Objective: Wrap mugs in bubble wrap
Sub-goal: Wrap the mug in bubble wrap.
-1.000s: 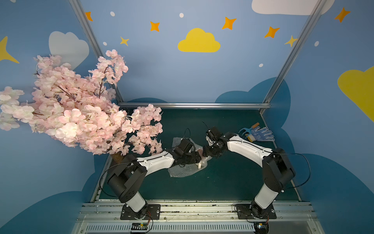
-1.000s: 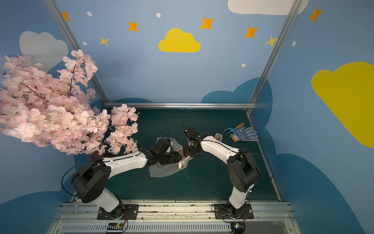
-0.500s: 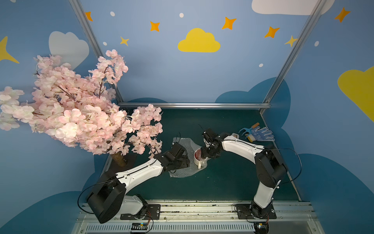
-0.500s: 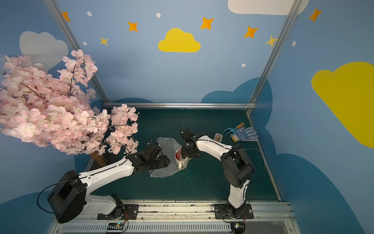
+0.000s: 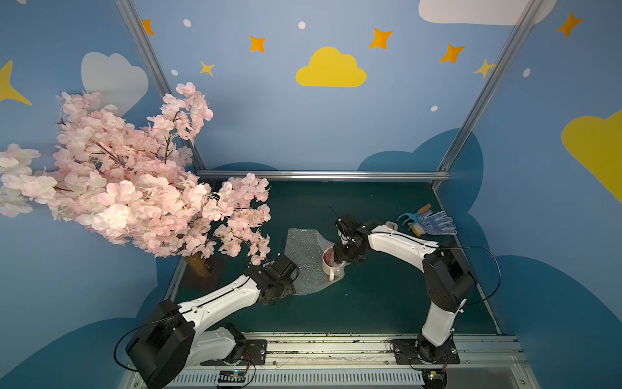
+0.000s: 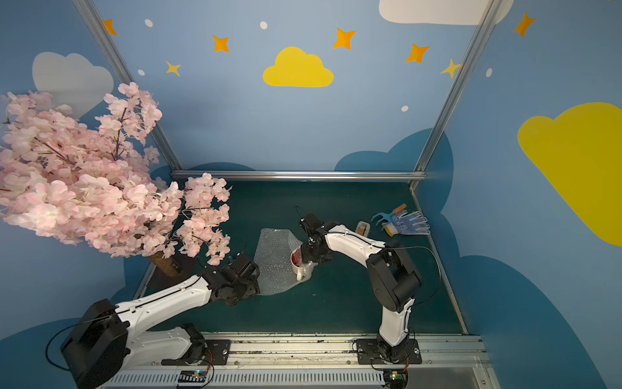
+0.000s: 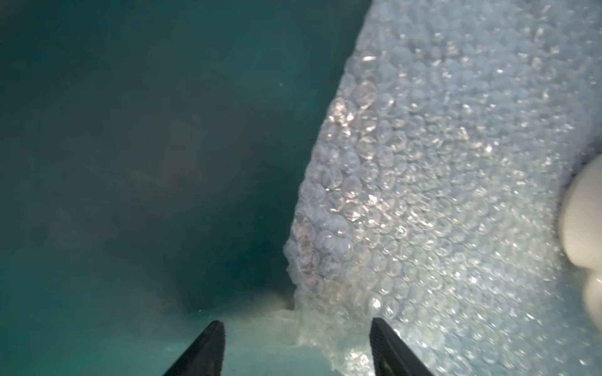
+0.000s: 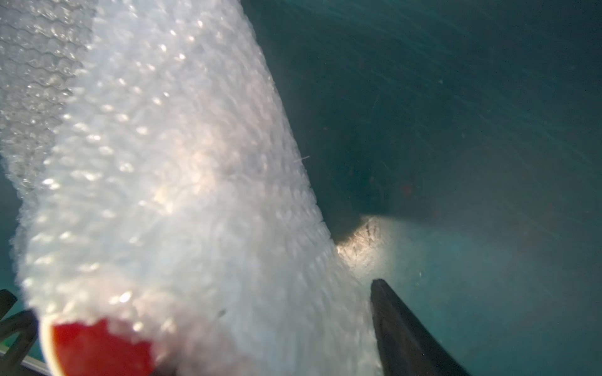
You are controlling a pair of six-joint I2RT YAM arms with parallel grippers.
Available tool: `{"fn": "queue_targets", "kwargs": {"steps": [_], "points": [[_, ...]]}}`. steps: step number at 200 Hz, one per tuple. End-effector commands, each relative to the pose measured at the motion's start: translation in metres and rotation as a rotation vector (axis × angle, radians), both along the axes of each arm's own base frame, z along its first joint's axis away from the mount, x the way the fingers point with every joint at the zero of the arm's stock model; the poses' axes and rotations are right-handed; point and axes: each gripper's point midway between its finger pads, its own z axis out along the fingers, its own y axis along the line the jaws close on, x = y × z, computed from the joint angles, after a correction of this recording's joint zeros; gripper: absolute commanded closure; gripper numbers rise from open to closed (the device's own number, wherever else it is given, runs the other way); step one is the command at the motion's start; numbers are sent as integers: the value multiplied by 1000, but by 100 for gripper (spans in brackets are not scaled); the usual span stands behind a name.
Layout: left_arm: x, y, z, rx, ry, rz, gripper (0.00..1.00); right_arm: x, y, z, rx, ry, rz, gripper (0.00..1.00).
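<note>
The white mug (image 5: 327, 266) with its red inside lies on the right part of the bubble wrap (image 5: 303, 259) in both top views, handle toward the front. A flap of bubble wrap (image 8: 169, 169) covers the mug's side. My right gripper (image 5: 343, 254) is part open across the wrapped mug (image 8: 97, 348), one finger (image 8: 400, 325) pressed on the wrap. My left gripper (image 7: 298, 328) is open at the sheet's near-left edge (image 7: 325, 260), which lies loose between the fingers. The mug (image 7: 583, 221) shows white off to one side in the left wrist view.
A pink blossom tree (image 5: 134, 188) in a pot (image 5: 198, 266) overhangs the left side of the green mat. At the far right lie blue-dotted gloves (image 5: 437, 224), a blue hand rake (image 5: 409, 217) and a beige tape dispenser (image 6: 363, 228). A metal rail (image 5: 323, 340) runs along the front.
My left arm drew back from over the mug toward the near left, to the wrap's edge, and the mug came into sight. The right gripper stayed on the mug.
</note>
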Motion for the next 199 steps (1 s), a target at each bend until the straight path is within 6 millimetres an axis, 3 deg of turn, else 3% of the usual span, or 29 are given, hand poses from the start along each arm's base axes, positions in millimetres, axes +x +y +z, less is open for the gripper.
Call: {"fn": "queue_targets", "kwargs": {"steps": [1,15,52,76,135,159,199], "points": [[4,6,-3,27,9,38,35,-4,3,-3,-20,18,19,36],[8,4,-5,18,8,47,42,-4,3,-3,-20,19,18,37],[20,-6,-6,2,4,43,45,-6,2,-4,-22,22,23,38],[27,-15,-7,-15,-1,30,54,-6,2,-4,-20,21,21,38],[30,-20,4,-24,1,8,96,-8,1,-8,-20,28,20,39],[35,-35,24,-106,-45,-43,96,-8,1,-7,-14,30,18,39],[62,-89,98,-354,-238,-209,96,-8,7,-9,35,54,15,39]]}}
